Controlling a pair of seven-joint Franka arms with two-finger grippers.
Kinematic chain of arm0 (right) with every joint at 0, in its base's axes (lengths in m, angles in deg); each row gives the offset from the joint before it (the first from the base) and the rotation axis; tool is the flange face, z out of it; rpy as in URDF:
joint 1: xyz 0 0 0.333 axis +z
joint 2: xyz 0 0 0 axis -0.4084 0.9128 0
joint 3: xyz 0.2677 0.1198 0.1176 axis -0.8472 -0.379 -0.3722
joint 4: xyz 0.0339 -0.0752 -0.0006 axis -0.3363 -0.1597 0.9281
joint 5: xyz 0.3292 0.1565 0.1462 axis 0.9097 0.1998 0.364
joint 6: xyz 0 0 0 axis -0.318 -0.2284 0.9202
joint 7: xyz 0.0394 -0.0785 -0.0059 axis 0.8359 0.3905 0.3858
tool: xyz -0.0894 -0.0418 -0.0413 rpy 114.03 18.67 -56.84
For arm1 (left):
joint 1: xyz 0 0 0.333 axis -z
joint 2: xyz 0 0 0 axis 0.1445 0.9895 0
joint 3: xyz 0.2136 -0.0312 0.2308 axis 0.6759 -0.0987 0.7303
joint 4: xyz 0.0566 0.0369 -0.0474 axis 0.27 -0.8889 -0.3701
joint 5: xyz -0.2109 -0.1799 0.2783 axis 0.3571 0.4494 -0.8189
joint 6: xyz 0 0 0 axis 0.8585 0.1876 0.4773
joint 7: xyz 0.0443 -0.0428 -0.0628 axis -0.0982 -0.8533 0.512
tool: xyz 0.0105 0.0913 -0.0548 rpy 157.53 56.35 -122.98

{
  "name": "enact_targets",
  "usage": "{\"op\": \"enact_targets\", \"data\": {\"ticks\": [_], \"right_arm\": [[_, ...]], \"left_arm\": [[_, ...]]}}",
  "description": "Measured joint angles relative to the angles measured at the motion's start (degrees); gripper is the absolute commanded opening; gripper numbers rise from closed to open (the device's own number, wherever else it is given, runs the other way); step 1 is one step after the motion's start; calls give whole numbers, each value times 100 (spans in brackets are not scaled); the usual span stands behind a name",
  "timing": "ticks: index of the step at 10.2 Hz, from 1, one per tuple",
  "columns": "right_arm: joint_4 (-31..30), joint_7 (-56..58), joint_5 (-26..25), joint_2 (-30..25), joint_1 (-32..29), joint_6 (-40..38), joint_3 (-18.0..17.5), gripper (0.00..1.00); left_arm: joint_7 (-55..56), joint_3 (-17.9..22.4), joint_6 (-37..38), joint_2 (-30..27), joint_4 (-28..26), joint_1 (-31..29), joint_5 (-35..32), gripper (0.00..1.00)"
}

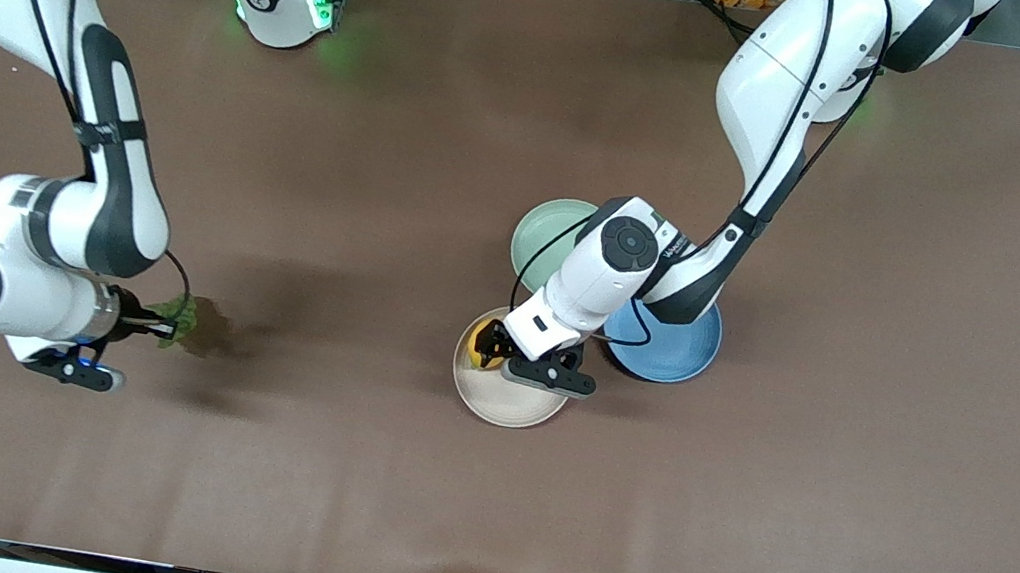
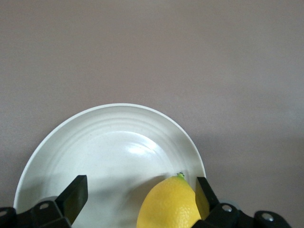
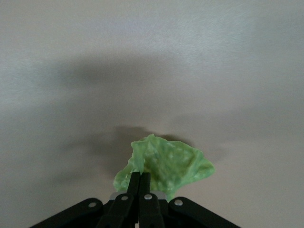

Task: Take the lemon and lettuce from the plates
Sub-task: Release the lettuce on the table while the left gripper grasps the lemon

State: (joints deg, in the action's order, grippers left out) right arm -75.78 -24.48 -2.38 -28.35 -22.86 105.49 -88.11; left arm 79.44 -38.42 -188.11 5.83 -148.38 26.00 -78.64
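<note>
Right claw (image 1: 160, 330) over bare table, pinched shut on lettuce (image 3: 168, 167). Left claw (image 2: 137, 194) wide open astride lemon (image 2: 168, 204) on beige plate (image 2: 95, 142).

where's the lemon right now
The lemon lies on the beige plate, between the left gripper's open fingers; that plate is nearer the front camera than the mint plate.

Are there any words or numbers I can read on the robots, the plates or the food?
Only one printed mark: a small dark line of lettering on the left arm's wrist, too small to read.
No words or numbers on the lemon, the lettuce, the beige plate, the mint plate or the blue plate.
</note>
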Motion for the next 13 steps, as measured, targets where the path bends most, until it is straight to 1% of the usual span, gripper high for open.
{"op": "enact_targets", "data": {"ticks": [1,3,5,6,7,8,9,10,13], "right_arm": [[-2,-1,40,90,-2,167,-3,99],[3,-5,61,152,-44,367,-1,100],[187,-5,73,79,-70,355,-4,100],[355,-4,73,-60,-68,191,-8,100],[588,-4,66,-277,-69,-170,-7,100],[837,-3,50,-541,-70,-649,-1,100],[1065,-2,35,-824,-75,-1058,4,100],[1191,-2,28,-1071,-82,-1242,8,100],[1278,-2,27,-1866,-127,-1536,9,100]], "left_arm": [[0,1,0,7,0,27,0,100],[5,-2,3,46,-7,125,0,100],[23,-1,3,145,-18,231,0,100],[24,-2,3,204,-19,277,0,100],[28,-1,2,248,-18,310,0,100],[34,-1,2,270,-20,322,0,91],[36,-1,2,301,-20,326,0,19],[37,-2,2,337,-20,342,0,0],[38,-2,1,374,-9,417,0,0]]}}
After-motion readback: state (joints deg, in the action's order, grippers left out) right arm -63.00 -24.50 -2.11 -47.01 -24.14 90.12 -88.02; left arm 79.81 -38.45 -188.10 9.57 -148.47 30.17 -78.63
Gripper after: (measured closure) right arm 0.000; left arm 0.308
